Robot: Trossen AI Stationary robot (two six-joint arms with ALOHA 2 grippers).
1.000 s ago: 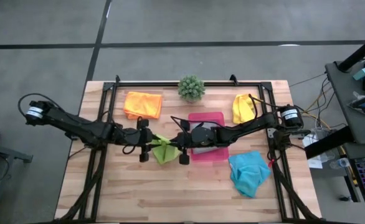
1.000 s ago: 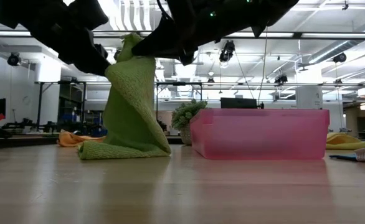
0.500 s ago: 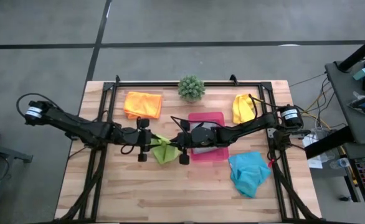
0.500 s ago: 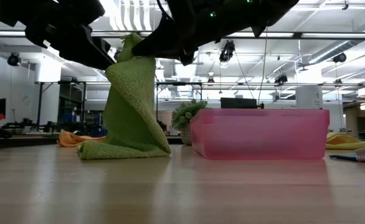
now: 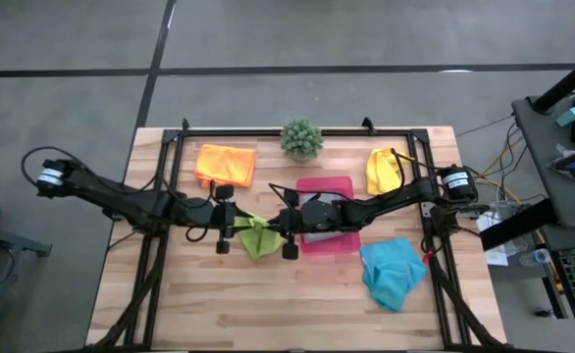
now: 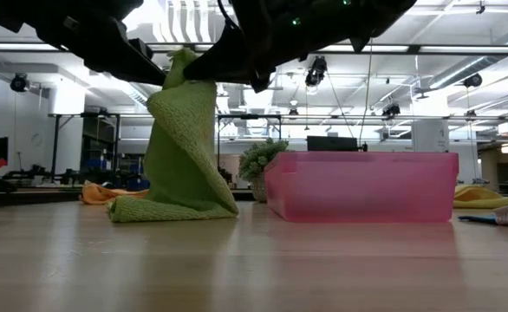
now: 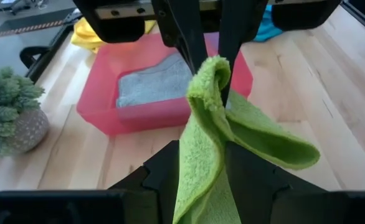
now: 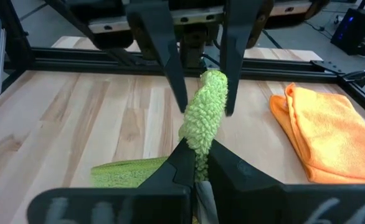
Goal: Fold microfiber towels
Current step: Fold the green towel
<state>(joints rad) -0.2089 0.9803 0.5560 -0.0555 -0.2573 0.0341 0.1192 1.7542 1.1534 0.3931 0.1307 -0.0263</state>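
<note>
Wooden desk [image 5: 170,304], mid-fold: lime green towel [image 5: 256,235] hanging pinched at desk centre.
Right hand [image 8: 198,163] is pinching its top, lifting it to drape; left hand [image 7: 202,163], fingers parted, is flanking the cloth without gripping.
</note>
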